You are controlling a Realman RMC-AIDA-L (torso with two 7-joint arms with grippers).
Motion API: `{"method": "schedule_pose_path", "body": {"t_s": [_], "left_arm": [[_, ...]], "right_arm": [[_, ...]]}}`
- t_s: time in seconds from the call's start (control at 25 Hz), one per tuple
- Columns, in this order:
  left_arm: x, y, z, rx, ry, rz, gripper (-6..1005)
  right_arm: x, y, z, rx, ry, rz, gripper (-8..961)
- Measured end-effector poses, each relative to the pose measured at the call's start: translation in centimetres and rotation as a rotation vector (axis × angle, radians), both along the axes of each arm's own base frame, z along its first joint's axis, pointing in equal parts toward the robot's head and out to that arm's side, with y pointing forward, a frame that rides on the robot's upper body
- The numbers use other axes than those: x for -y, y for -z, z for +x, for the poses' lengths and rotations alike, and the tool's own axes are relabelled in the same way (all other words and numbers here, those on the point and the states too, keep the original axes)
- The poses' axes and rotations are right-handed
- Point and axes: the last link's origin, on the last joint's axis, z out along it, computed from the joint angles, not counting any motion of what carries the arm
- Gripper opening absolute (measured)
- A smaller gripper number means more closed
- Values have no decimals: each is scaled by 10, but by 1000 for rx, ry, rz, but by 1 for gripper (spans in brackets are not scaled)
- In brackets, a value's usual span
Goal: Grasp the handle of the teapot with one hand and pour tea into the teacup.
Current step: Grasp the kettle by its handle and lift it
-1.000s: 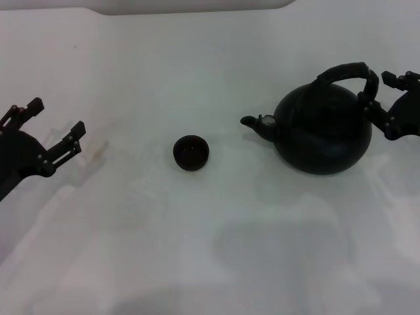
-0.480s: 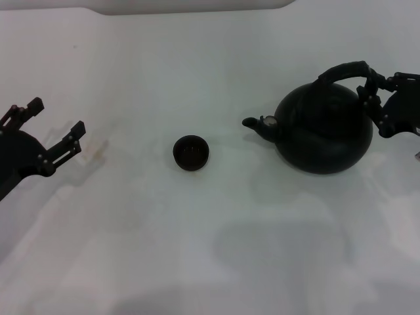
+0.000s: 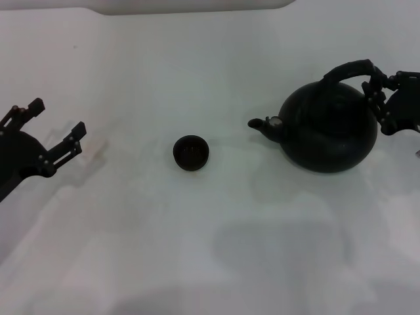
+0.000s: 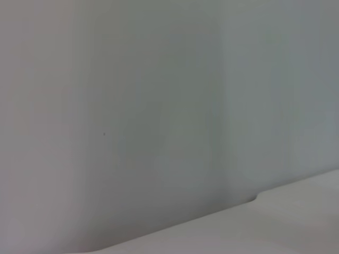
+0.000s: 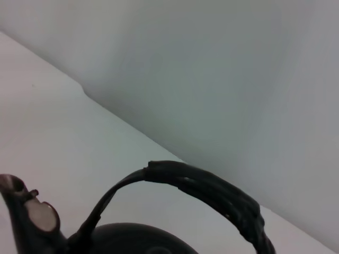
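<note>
Shifted slightly toward right edge: teapot (image 3: 328, 131), handle (image 3: 348, 69) now gripped by right gripper (image 3: 378, 88). Teacup (image 3: 191, 152) at centre, unobstructed. Left gripper (image 3: 56, 128) spread wide, left edge.

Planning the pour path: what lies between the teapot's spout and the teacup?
Nothing: in the head view only bare white table separates the spout of the teapot from the teacup.

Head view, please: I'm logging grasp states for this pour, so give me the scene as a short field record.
teapot: upright on the white table, spout pointing toward the teacup
handle: arched over the pot, its right end between the fingers of the right gripper
teacup: standing alone, apart from the pot
left gripper: open, parked at the table's left edge
pour: not yet begun
</note>
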Motion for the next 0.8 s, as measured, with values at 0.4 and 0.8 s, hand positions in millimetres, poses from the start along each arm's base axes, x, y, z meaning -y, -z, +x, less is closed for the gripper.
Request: {"method": "schedule_pose_path", "body": {"t_s": [0.4,0.8], "left_arm": [[0,0,0,-2,0,-2,861],[5,1,-2,-5,4,-8,861]], "right_arm": [[1,2,0,38,-26,-2,161],[-4,-5,-12,-18,-86,58,150]]}}
